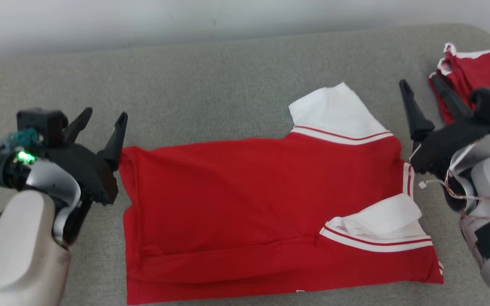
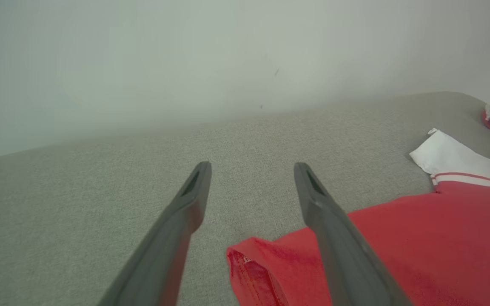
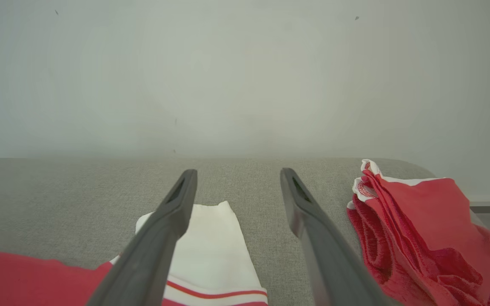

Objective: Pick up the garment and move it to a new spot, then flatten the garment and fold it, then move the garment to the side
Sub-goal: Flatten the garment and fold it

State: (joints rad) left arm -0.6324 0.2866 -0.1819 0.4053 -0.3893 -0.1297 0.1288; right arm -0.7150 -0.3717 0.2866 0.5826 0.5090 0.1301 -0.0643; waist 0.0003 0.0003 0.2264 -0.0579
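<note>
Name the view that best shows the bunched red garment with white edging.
The right wrist view: the bunched red garment with white edging lies large and close there. The head view shows it partly behind the right gripper; the left wrist view catches a sliver.

Red garment [image 1: 245, 204] lies spread flat; white sleeves with striped trim.

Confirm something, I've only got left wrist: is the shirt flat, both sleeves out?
Observer: The garment is mostly flat, but its near sleeve is crumpled back on itself.
Operator: Right arm?
Observer: The right gripper hovers beside the shirt's sleeve end, jaws open, holding nothing.
Operator: Near edge?
Observer: Folded over in a band along the long side.
</note>
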